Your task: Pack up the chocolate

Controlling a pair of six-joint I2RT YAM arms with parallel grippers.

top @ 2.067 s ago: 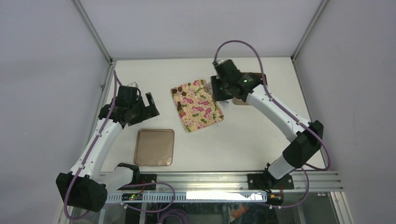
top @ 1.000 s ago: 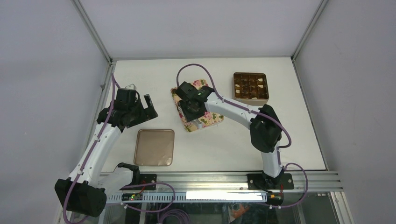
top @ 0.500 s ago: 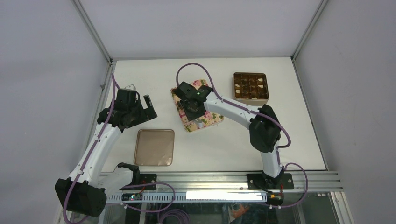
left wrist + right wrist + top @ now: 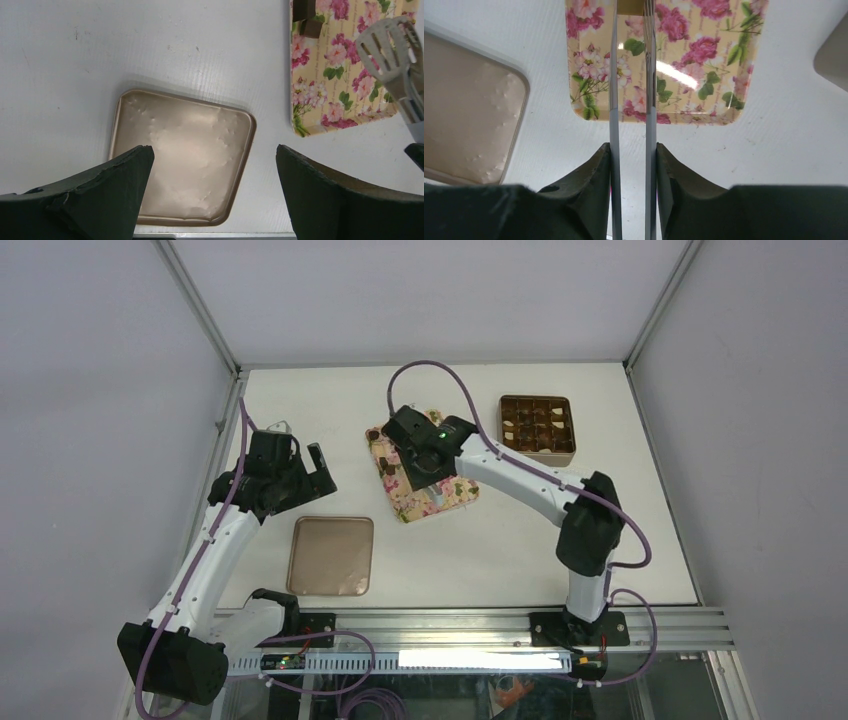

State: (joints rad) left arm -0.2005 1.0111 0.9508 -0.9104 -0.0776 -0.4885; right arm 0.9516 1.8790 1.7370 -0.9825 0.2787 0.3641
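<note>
Seen from above, two robot arms work over a white table [image 4: 150, 45].

The right gripper [image 4: 631, 150] reaches to the middle of the table. Its two fingers are clamped on the outer sides of a pair of metal tongs [image 4: 613, 90], squeezing the arms until they run nearly parallel. The tongs likely serve because the pieces are too small for the fingers. They point out over a floral tray [image 4: 704, 60]. Something tan shows between the tips at the picture's edge; whether it is a piece, I cannot tell.

The chocolate [image 4: 310, 28] that is not yet packed lies along the left edge of that tray. Two dark pieces are visible from the left wrist; from above, another shows at the tray's far left corner.

The gridded brown box [image 4: 538, 459] sits at the back, just right of the tray, open-topped so pieces can be dropped in. Some cells hold chocolate; the number is too small to count.

The left gripper [image 4: 212, 150] hangs with its fingers wide apart, holding nothing, above the table just behind the tan lid [image 4: 180, 155] that lies flat at the near left. It is probably waiting to close the box.

Count: two arms, one pair of tongs, one tray, one box, one lid.
</note>
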